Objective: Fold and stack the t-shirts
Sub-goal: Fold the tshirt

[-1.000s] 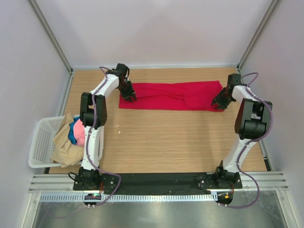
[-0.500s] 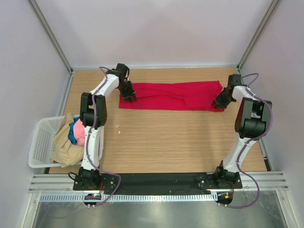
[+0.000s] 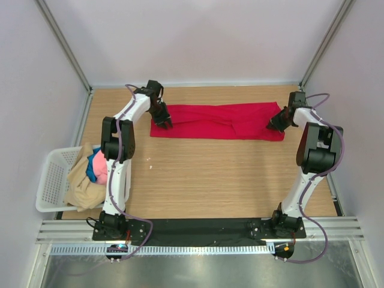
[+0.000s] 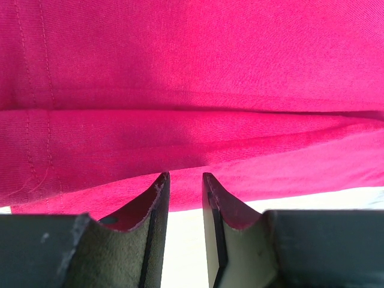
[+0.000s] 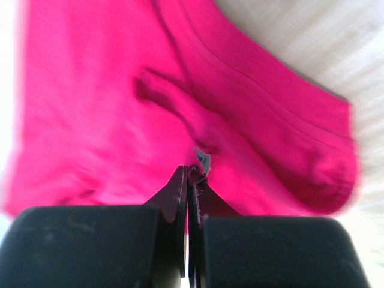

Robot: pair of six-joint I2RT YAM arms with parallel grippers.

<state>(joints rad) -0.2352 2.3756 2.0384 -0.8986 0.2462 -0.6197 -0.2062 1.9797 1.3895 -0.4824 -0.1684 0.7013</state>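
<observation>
- Nearest the camera, both arms rise from a black base plate (image 3: 198, 228) fixed along the near edge of a pale wood-grain counter (image 3: 210, 180).
- At the counter's near left edge, a white mesh basket (image 3: 51, 180) holds a heap of cloth. A beige t-shirt (image 3: 81, 183) spills over its rim, and a pink t-shirt (image 3: 102, 174) and a blue t-shirt (image 3: 93, 163) are bunched beside it.
- Toward the far side, the red t-shirt (image 3: 219, 122) lies flat in a long, narrow band across the counter, with a diagonal crease near its right end. The close views show bright, fine-knit cloth with stitched hems.
- The left pincer (image 4: 186, 180) sits at the band's left end. Its fingers are narrowly spread, pale counter shows in the gap, and the cloth's edge lies just at the tips.
- The right pincer (image 5: 188, 171), at the band's right end, is pressed together, pinching a small fold of the red t-shirt. That view is blurred.
- Behind the counter stand plain white walls (image 3: 198, 42), with grey metal posts (image 3: 63, 45) slanting up from the far corners.
</observation>
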